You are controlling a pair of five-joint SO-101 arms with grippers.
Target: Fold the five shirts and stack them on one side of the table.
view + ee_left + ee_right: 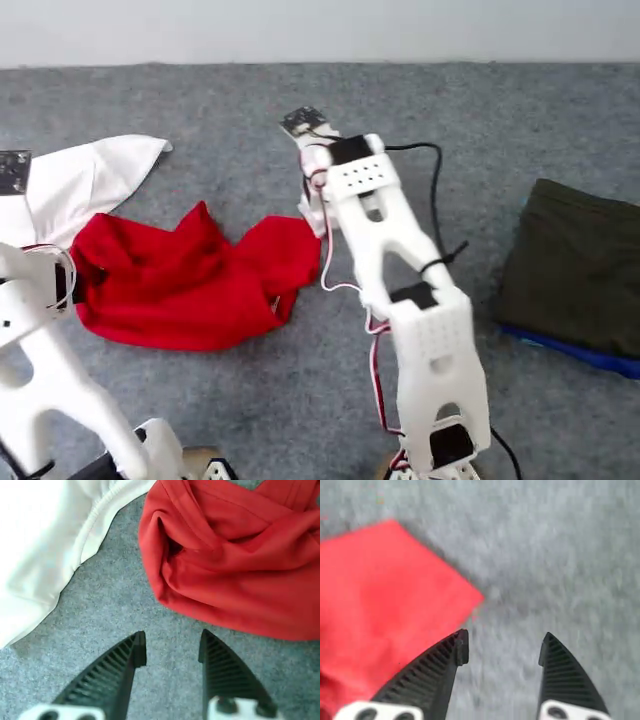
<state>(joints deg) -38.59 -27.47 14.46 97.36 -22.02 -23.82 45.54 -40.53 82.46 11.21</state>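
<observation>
A crumpled red shirt [190, 275] lies left of the table's middle. A white shirt [80, 180] is spread behind it at the left edge. My left gripper [172, 642] is open over bare grey cloth, just short of the red shirt [240, 565] and the white shirt [45, 540]. My right gripper [505, 642] is open at the right corner of the red shirt [385, 595], one finger over the fabric and the other over the table. Nothing is held.
At the right edge a folded dark green shirt [575, 270] rests on a blue one [580, 352]. The right arm [400, 270] stretches across the centre with its cables. The left arm [40, 360] stands at the lower left. Grey cloth [480, 130] covers the table.
</observation>
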